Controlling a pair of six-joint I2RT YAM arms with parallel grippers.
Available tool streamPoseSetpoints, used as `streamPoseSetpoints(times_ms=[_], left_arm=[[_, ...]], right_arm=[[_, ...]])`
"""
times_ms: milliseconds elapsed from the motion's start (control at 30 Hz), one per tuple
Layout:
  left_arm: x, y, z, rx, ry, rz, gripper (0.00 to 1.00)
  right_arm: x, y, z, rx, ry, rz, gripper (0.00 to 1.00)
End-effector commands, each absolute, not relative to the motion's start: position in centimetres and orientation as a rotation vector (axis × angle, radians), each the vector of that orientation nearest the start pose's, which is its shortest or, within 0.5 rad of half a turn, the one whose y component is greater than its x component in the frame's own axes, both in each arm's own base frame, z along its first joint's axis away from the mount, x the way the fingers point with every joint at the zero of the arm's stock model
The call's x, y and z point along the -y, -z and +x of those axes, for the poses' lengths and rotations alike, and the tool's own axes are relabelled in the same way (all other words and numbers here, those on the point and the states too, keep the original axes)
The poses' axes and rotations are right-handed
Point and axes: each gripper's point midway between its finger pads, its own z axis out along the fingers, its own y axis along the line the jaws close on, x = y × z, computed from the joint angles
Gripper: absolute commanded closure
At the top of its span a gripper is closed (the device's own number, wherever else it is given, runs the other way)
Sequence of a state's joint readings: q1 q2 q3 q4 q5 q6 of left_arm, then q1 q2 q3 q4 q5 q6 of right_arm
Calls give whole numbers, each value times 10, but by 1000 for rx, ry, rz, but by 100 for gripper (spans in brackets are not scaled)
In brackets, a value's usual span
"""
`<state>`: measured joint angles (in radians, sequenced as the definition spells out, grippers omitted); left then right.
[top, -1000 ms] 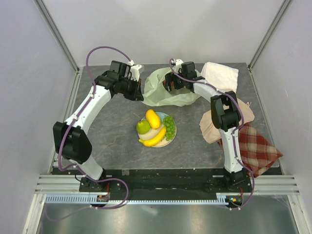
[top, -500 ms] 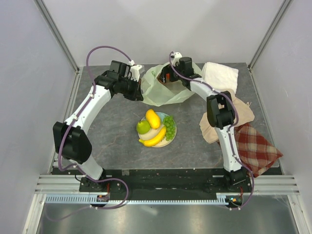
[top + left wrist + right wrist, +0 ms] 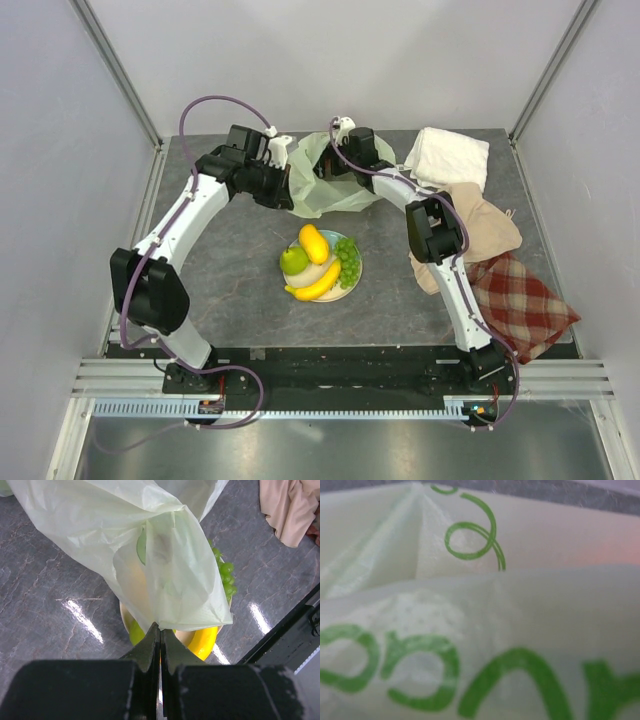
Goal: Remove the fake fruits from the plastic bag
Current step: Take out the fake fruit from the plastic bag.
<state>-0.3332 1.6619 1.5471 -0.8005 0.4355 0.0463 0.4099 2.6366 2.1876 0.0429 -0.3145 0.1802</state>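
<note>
1. Robot lab cell: plain pale panels [image 3: 330,60] enclose the desk's [image 3: 230,280] left, far and right edges.
2. Aluminium posts [image 3: 118,75] stand at its far corners; a metal rail [image 3: 340,385] carries two robot arms [image 3: 175,225] along its near edge.

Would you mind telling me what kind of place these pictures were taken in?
Most likely a robotics test cell: two white robot arms bolted to a grey stone-patterned table, plain white panels walling it in, and glossy plastic fruits as props.
</note>
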Motion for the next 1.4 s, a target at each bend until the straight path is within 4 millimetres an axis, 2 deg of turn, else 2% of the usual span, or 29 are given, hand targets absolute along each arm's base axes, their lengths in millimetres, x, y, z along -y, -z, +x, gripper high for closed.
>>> streamPoseSetpoints(times_ms=[0, 100, 167, 200, 267, 400, 433, 500, 533, 567, 600, 633, 667, 700, 733, 767, 800, 833, 867, 900, 933, 967, 1000, 1033, 1067, 1100, 1233, 1267, 1367], left_arm=[[198, -200, 366, -2376, 605, 686, 98], [193, -197, 368, -2393, 559, 687, 99], [191, -204, 373, -2375, 527, 688, 98], [189, -206, 374, -2373, 512, 693, 98], [186, -213, 382, -2356, 468, 689, 99], [177, -220, 393, -2334, 383, 693, 98], [177, -221, 395, -2330, 380, 695, 99], [178, -223, 399, -2317, 370, 706, 98], [179, -227, 402, -2305, 363, 704, 98], [178, -227, 404, -2302, 354, 706, 98], [178, -227, 407, -2299, 344, 709, 98], [177, -228, 408, -2294, 341, 711, 98], [178, -229, 408, -2292, 343, 714, 98], [179, -229, 406, -2292, 355, 716, 99], [181, -227, 404, -2296, 371, 722, 99], [183, -227, 401, -2299, 392, 718, 98], [188, -227, 397, -2296, 427, 730, 98], [192, -223, 391, -2308, 454, 737, 98], [196, -222, 387, -2316, 481, 730, 98], [201, -222, 382, -2314, 520, 739, 98], [206, -218, 376, -2325, 550, 750, 98], [209, -218, 373, -2329, 577, 748, 98], [216, -218, 368, -2321, 616, 764, 98], [220, -215, 364, -2325, 634, 776, 98], [223, -213, 362, -2328, 647, 779, 98], [226, -213, 362, -2321, 662, 785, 98], [234, -205, 370, -2341, 684, 780, 99], [235, -204, 372, -2348, 688, 766, 99], [239, -207, 384, -2345, 681, 737, 99]], right_arm=[[-367, -97, 631, -1799, -806, -426, 8], [-380, -94, 633, -1762, -871, -437, 8], [-383, -78, 634, -1781, -861, -423, 13], [-384, -84, 638, -1765, -867, -412, 21], [-388, -84, 636, -1751, -892, -406, 27], [-386, -77, 629, -1785, -889, -460, 61], [-382, -86, 627, -1781, -900, -467, 62], [-359, -74, 628, -1845, -885, -428, 67], [-347, -86, 630, -1852, -873, -412, 69], [-321, -71, 632, -1907, -849, -375, 70], [-307, -72, 631, -1928, -839, -360, 71], [-292, -92, 629, -1936, -824, -348, 71], [-259, -72, 623, -2006, -776, -314, 71], [-240, -69, 617, -2042, -745, -288, 71], [-224, -102, 612, -2014, -714, -272, 71], [-191, -71, 594, -2109, -664, -208, 72], [-176, -68, 582, -2134, -627, -199, 72], [-156, -95, 572, -2113, -596, -176, 72], [-145, -65, 538, -2204, -588, -154, 72], [-138, -65, 524, -2215, -573, -160, 73], [-131, -89, 511, -2187, -563, -165, 73], [-128, -71, 483, -2243, -564, -166, 73], [-132, -75, 469, -2238, -598, -194, 73], [-136, -98, 462, -2180, -618, -225, 73], [-140, -96, 450, -2184, -638, -242, 73], [-148, -108, 445, -2155, -684, -276, 73], [-178, -172, 443, -2019, -808, -412, 75], [-183, -201, 450, -1952, -816, -451, 75], [-196, -240, 444, -1882, -840, -580, 75]])
